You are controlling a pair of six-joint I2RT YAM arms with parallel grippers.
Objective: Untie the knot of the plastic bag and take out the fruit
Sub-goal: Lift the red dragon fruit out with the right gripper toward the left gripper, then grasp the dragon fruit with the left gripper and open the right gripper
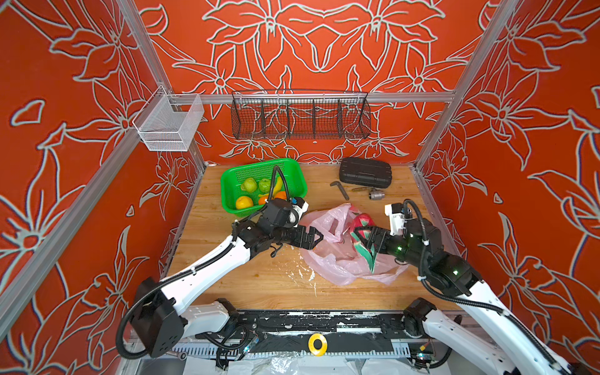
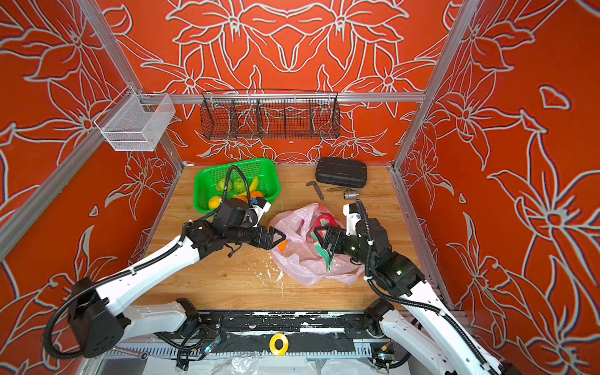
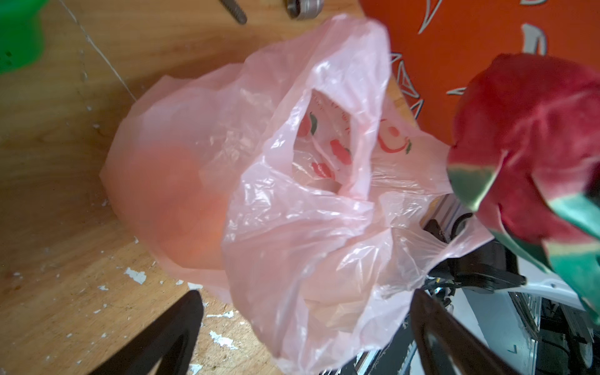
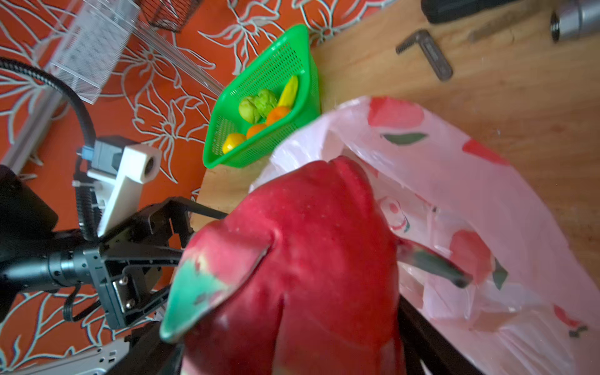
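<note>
Right jaws clasp dragon fruit (image 1: 361,223) (wrist (image 1: 420,240) seemingly level).

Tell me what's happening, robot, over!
Left gripper open at bag. Right gripper holding dragon fruit over bag. One orange inside. Nothing in the way.

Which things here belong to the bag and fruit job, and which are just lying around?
Job: plastic bag, dragon fruit in the right gripper, orange inside the bag, green basket, open left gripper.
Lying about: black case, hex key, metal socket, yellow tape roll.
</note>
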